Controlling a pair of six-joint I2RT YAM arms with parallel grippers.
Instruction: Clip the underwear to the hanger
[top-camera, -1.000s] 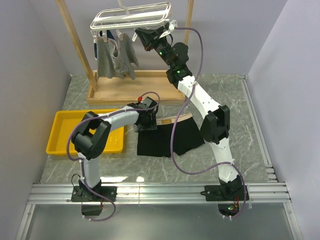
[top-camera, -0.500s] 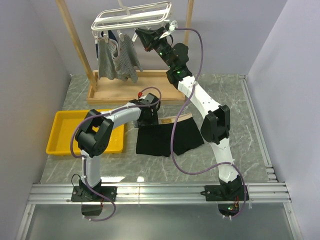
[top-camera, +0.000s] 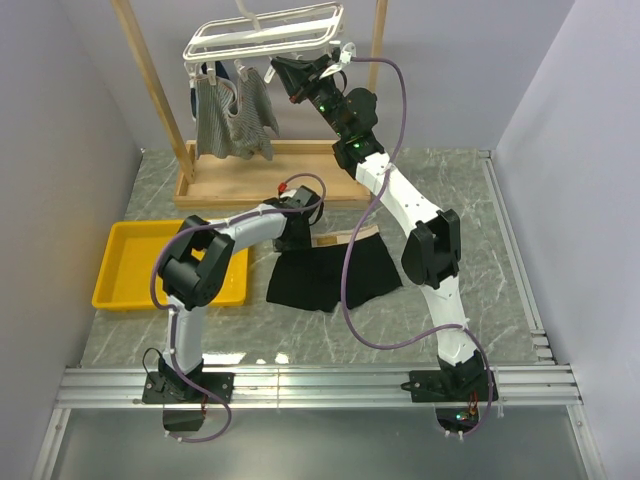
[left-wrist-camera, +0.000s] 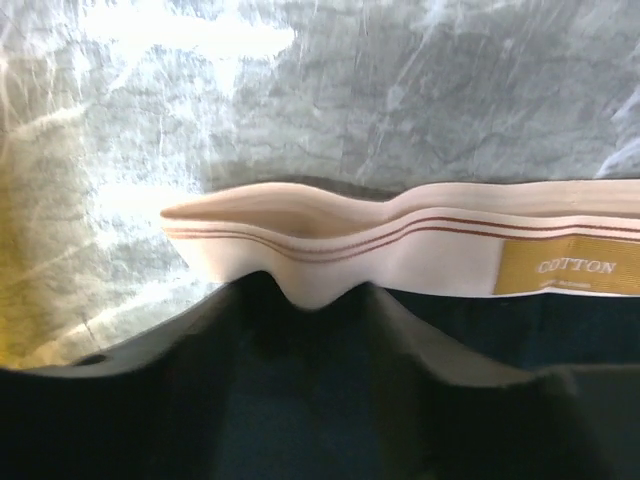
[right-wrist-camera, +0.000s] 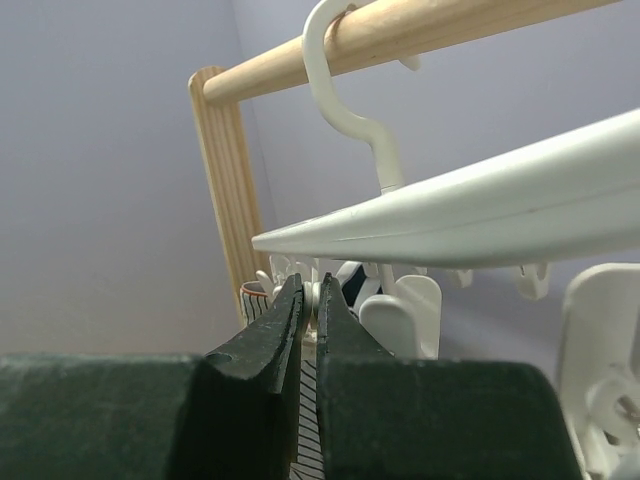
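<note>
From above, the wooden stand (top-camera: 270, 186) stood at the back of the marble table (top-camera: 480, 250). The hanger (top-camera: 265, 35) hung from the stand's top rail, with a grey striped garment (top-camera: 235, 120) clipped under its left part. The underwear (top-camera: 335, 275) lay flat on the table just in front of the stand's base, its tan waistband on the side toward the stand. A yellow tray (top-camera: 110, 250) sat in front of the stand and to its left. The left gripper (top-camera: 300, 236) was low at the waistband's left end, just in front of the stand's base. The right gripper (top-camera: 277, 68) was raised inside the stand, right under the hanger, beside the striped garment.

In the left wrist view, the left gripper (left-wrist-camera: 310, 292) had its jaws partly apart. Its dark fingers (left-wrist-camera: 200, 330) flanked a small fold of the underwear's (left-wrist-camera: 400, 240) waistband, which sagged into the gap between them. I could not tell whether the fingers pressed the cloth. A gold label (left-wrist-camera: 570, 267) reading "COTTON" sat further along the band.

In the right wrist view, the right gripper (right-wrist-camera: 308, 290) was closed to a thin slit. Its tips were just beneath the hanger's (right-wrist-camera: 480, 210) white bar, whose hook looped over the stand's rail (right-wrist-camera: 450, 30). White clips (right-wrist-camera: 400, 310) dangled just behind the tips. I could not tell whether anything was caught between them.
</note>
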